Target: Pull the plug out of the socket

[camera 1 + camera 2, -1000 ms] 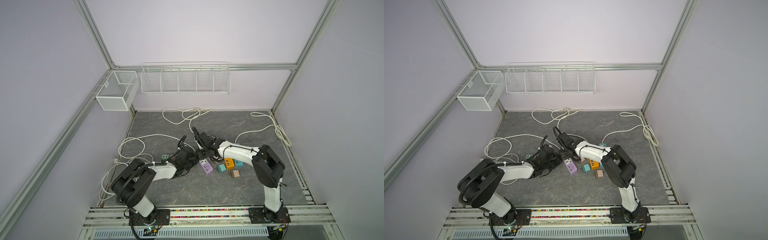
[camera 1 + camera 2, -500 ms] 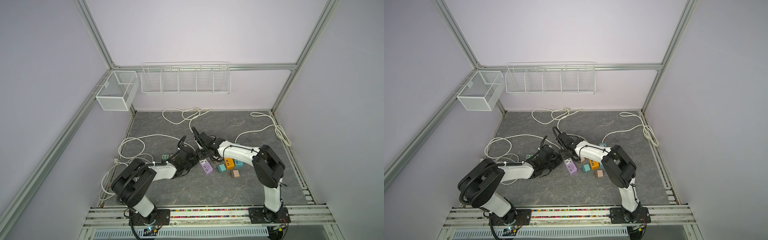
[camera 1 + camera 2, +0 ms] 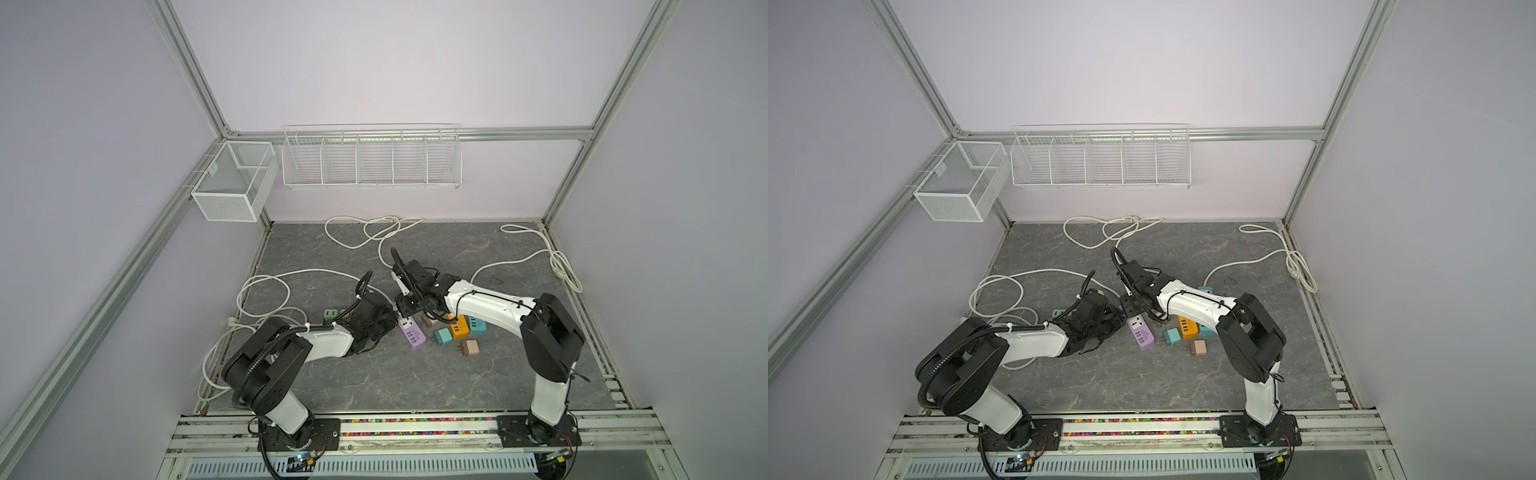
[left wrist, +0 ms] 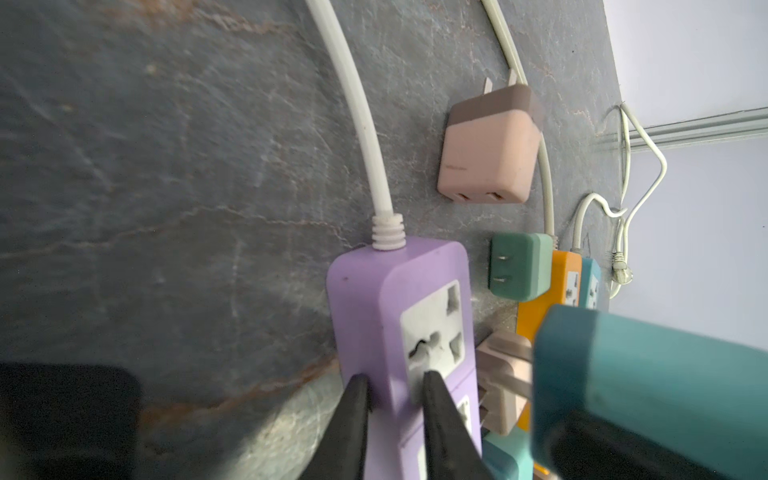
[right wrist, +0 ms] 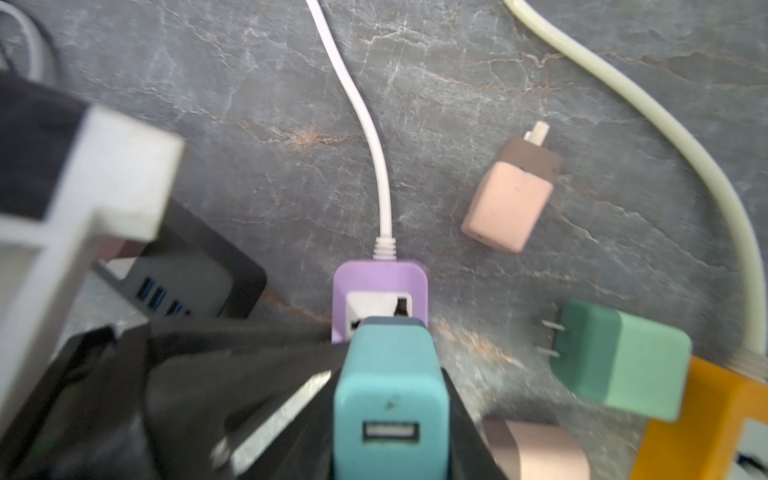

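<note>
Grey stone-patterned tabletop [image 3: 374,382] inside a lilac-walled frame is shown in both top views, strewn with white cables [image 3: 365,232]. Near its middle a purple power strip [image 3: 412,334] is laid beside an orange power strip [image 3: 458,329]. It is met from the left by the left gripper [image 3: 388,323] and from behind by the right gripper [image 3: 409,308]. What the right gripper holds cannot be made out at this size. In the left wrist view, the left gripper [image 4: 394,379] is seen narrowed onto the side edge of the purple strip, apparently to steady it. The strip's white socket [image 4: 432,332] is bared with its slots empty, and the teal charger plug [image 4: 644,374] is seen apart from the socket face. In the right wrist view, the plug [image 5: 390,399] is clamped between the right gripper's jaws, just in front of the socket, with its prongs hidden. The pull is judged done or all but done. Carrying the plug clear and setting it down is judged to be left.
</note>
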`<action>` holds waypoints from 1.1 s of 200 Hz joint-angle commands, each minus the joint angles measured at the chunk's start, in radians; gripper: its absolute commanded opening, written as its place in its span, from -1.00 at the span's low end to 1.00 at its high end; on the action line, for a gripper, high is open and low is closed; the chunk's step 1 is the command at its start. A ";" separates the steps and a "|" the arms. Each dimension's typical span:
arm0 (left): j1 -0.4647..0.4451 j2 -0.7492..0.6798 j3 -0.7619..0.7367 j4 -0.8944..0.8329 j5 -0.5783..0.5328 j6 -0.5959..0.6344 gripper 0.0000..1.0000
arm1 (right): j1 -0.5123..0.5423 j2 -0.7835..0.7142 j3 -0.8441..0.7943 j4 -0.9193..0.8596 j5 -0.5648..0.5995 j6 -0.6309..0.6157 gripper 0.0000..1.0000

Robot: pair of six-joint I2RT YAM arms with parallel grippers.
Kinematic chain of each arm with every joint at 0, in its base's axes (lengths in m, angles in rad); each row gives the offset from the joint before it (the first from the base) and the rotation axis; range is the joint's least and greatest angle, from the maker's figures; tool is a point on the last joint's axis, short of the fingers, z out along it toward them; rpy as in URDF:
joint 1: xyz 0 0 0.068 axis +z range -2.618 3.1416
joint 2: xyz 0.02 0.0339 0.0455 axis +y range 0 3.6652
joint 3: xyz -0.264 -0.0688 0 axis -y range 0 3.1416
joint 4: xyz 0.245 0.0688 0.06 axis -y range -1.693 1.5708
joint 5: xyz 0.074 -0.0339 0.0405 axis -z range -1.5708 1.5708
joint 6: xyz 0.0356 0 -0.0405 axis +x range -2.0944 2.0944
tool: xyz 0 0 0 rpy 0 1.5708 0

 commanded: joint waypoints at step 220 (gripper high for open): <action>-0.108 -0.212 0.096 -0.304 -0.039 0.161 -0.17 | -0.468 -0.602 -0.594 0.220 -0.359 0.266 -0.59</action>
